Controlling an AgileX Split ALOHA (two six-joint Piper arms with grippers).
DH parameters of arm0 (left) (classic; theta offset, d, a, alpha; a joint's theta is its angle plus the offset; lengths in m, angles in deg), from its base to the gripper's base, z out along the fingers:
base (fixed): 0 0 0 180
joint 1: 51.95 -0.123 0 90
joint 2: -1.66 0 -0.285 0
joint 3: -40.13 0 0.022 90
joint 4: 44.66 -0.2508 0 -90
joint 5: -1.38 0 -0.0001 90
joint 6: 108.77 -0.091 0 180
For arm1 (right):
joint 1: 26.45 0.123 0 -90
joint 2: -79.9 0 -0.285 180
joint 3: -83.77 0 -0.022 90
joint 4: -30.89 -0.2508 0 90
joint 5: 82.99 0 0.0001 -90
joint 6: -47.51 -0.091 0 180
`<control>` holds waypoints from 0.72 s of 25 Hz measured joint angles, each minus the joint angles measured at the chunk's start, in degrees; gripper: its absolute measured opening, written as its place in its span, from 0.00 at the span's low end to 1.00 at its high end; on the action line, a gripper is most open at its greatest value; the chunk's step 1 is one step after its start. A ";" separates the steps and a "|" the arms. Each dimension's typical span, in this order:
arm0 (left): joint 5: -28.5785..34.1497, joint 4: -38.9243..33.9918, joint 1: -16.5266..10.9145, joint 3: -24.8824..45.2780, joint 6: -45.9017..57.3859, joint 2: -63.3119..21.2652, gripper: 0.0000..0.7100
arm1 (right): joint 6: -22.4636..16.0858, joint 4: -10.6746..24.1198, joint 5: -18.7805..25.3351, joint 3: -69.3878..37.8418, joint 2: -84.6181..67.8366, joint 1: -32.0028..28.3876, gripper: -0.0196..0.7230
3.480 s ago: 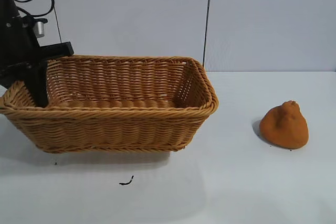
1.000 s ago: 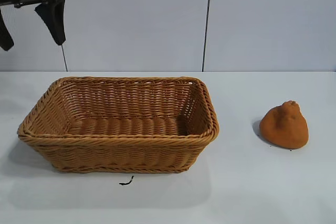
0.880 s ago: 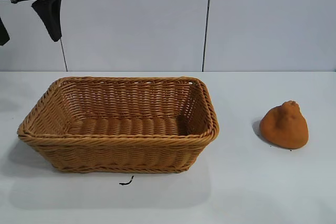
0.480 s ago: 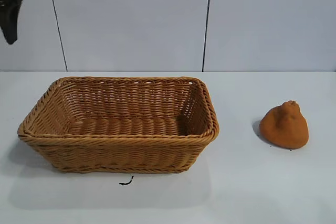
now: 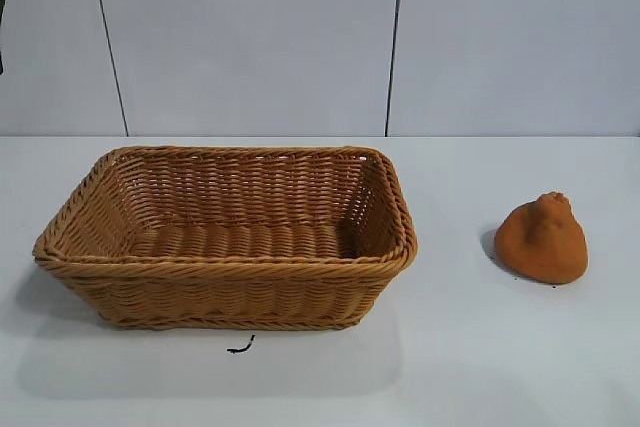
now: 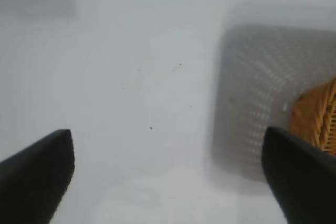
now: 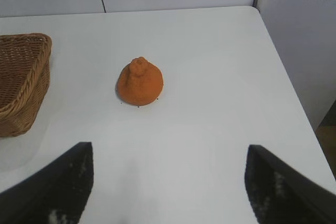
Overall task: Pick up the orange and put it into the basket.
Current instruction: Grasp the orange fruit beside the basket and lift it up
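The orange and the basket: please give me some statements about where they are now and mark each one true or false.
1. The orange lies inside the basket. False: it sits on the table, apart from the basket.
2. The basket holds nothing. True.
3. The right gripper is shut on the orange. False: its fingers stand open, short of the fruit.
4. The left gripper is open above bare table, beside the basket. True.
5. The orange rests with its knobby top up. True.

Count: one basket (image 5: 225, 237); one orange (image 5: 541, 239), right of basket, apart from it; one dark scrap (image 5: 241, 346) before basket.
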 joint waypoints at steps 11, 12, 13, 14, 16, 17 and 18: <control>0.00 -0.05 0.00 17.39 -1.42 -12.37 0.98 | 0.00 0.00 0.00 0.00 0.00 0.00 0.76; 0.00 -0.05 0.00 18.69 -1.44 -13.94 0.98 | 0.00 0.00 0.00 0.00 0.00 0.00 0.76; 0.00 -0.05 0.00 20.22 -1.49 -15.86 0.98 | 0.00 0.00 0.00 0.00 0.00 0.00 0.76; 0.00 -0.05 0.00 21.76 -1.79 -17.88 0.98 | 0.00 0.00 0.00 0.00 0.00 0.00 0.76; 0.00 -0.05 0.00 24.70 -1.79 -21.76 0.98 | 0.00 0.00 0.00 0.00 0.00 0.00 0.76; 0.00 -0.05 0.00 26.47 -1.79 -24.05 0.98 | 0.00 0.00 0.00 0.00 0.00 0.00 0.76; 0.00 -0.05 0.00 28.40 -1.79 -26.45 0.98 | 0.00 0.00 0.00 0.00 0.00 0.00 0.76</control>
